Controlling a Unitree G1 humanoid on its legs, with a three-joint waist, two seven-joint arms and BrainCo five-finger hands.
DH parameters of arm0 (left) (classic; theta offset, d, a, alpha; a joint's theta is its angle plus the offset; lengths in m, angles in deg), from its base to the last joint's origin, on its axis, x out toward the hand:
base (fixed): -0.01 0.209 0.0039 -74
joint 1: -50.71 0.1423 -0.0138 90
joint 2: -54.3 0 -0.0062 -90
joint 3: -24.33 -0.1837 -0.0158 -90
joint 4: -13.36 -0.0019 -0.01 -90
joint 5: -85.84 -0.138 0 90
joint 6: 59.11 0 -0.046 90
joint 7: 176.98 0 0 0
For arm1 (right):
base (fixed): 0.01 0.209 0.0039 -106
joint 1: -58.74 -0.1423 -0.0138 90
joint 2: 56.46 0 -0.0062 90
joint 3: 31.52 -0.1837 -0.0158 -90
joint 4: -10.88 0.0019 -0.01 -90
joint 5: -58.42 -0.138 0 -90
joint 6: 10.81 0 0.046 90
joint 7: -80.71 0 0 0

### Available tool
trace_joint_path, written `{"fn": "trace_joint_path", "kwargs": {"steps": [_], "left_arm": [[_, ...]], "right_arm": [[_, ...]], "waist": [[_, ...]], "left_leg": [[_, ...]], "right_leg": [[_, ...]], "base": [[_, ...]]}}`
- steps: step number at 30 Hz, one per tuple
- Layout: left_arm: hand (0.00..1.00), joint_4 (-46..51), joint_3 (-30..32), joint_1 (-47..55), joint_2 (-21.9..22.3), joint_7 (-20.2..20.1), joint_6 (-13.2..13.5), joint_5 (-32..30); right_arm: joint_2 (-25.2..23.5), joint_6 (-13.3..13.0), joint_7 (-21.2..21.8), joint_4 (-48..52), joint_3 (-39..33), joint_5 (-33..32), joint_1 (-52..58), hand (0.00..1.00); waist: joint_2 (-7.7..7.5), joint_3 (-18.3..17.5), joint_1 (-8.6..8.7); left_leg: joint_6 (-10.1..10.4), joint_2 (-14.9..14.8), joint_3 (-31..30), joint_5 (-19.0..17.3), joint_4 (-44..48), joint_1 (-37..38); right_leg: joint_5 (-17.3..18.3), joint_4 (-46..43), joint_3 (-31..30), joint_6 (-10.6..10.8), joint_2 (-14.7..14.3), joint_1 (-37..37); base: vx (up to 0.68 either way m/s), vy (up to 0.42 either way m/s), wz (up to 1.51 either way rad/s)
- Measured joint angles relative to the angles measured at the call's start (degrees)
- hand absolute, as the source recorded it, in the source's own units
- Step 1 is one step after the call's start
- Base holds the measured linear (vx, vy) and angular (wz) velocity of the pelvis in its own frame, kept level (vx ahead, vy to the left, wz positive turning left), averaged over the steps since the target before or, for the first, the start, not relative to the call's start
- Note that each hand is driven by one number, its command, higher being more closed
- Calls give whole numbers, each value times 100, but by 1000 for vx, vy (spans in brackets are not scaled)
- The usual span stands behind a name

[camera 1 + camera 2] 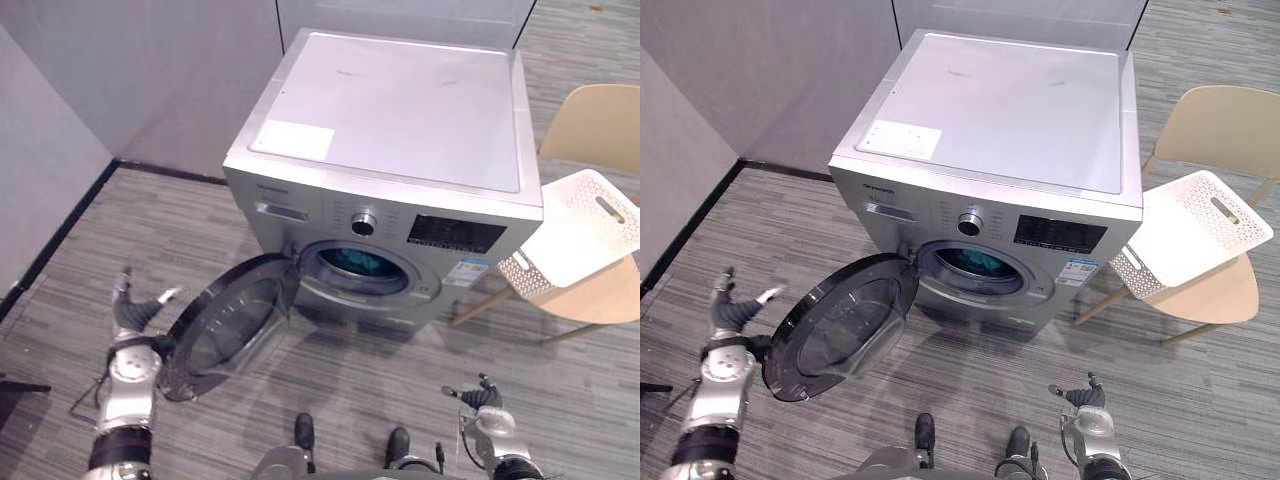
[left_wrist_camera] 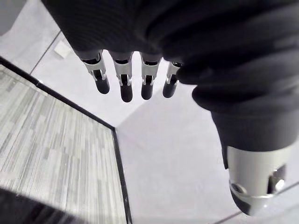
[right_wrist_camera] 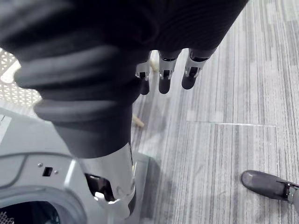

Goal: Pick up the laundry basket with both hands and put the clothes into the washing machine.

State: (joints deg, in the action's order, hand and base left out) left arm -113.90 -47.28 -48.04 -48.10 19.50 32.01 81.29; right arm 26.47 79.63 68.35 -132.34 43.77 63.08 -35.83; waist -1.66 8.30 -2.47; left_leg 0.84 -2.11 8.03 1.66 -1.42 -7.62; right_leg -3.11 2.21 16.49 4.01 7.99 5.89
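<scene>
L hand wide and empty at lower left beside the open door, R hand open and empty at lower right; teal clothes sit in the washer drum mid-frame, white basket tipped on chair at right, so loading looks done imo, and L hand should push the door toward closed.

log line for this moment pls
door open | clothes in washing machine | basket on chair | left hand open | right hand open

Forearms apparently silver-grey; left hand, right hand: dark ribbed covers, silver dark-tipped fingers.
</scene>
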Motion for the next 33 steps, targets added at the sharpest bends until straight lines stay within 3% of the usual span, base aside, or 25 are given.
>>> {"fn": "trace_joint_path", "kwargs": {"steps": [4,8,10,17,19,25,27,29,33], "left_arm": [[0,-694,-48,-256,-10,-76,-72,-11],[0,-1188,-207,-401,9,-281,-80,-20],[0,-1311,-166,-495,186,-221,-81,-52],[0,-1090,-304,-231,643,-131,65,28],[0,-735,-715,9,821,-128,69,68],[0,266,-1844,735,1472,-291,79,290],[0,476,-2380,805,1594,-484,63,285],[0,643,-2976,768,1716,-717,39,277],[0,646,-3472,373,1984,-767,-97,279]], "right_arm": [[-54,2,2,17,9,-2,61,0],[-70,2,2,79,149,-2,-31,0],[-92,-1,1,205,175,-3,-57,0],[-147,3,-10,308,176,-4,-89,0],[-168,7,-20,293,172,-2,-60,0],[-193,10,-49,281,170,51,-54,0],[-201,8,-51,282,174,71,-56,0],[-239,8,-100,286,213,123,-81,0],[-256,6,-158,297,374,207,-72,0]], "waist": [[-206,129,-3],[-265,220,-55],[-253,373,-160],[-137,419,-222],[-108,406,-306],[-27,362,-297],[28,330,-269],[77,303,-114],[125,316,200]], "left_leg": [[-4,-5,64,-9,101,-195],[9,-103,220,-145,478,-634],[32,-186,325,-286,721,-684],[54,-286,335,-403,1013,-907],[51,-257,319,-399,1015,-895],[-23,-57,290,-347,881,-683],[-77,21,310,-293,765,-629],[-118,100,353,-256,701,-606],[-98,106,749,-270,600,-544]], "right_leg": [[-37,-14,-77,25,9,185],[-138,-31,-244,-34,-40,547],[-152,-55,-356,-41,-86,562],[-146,-130,-406,-45,-142,715],[-147,-143,-398,-41,-120,703],[-179,-136,-376,81,63,524],[-211,-138,-397,132,132,527],[-242,-137,-438,180,206,545],[-267,-225,-913,178,223,807]], "base": [[-40,18,-9],[-39,-2,-19],[-46,-13,-33],[-20,-9,-5],[-25,15,4],[-35,56,8],[-60,83,2],[-77,93,-5],[-74,49,-48]]}}
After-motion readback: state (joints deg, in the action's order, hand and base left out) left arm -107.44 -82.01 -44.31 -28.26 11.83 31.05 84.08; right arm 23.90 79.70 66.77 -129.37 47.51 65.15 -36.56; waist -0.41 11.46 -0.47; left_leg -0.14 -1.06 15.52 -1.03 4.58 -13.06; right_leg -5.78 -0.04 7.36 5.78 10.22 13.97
